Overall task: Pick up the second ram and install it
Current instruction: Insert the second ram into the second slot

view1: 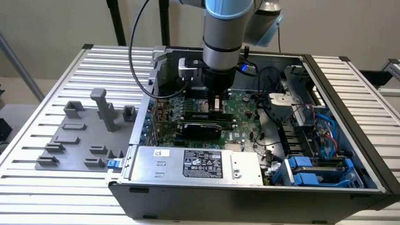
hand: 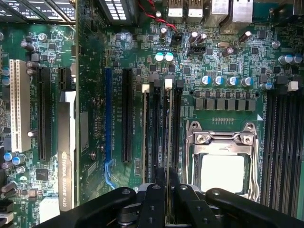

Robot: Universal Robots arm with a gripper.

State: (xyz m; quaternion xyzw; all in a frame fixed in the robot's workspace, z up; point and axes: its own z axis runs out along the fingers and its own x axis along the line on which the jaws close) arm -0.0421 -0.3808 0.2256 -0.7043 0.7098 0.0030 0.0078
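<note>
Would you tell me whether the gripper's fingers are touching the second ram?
Touching. In the wrist view, the fingers press against both sides of the second ram, seen edge-on, with no gap showing between them.

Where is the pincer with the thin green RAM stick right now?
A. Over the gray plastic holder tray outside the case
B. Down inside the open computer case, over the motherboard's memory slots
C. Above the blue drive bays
B: in the wrist view the pincer holds the thin green RAM stick edge-on along the long black memory slots beside the silver CPU socket.
</note>
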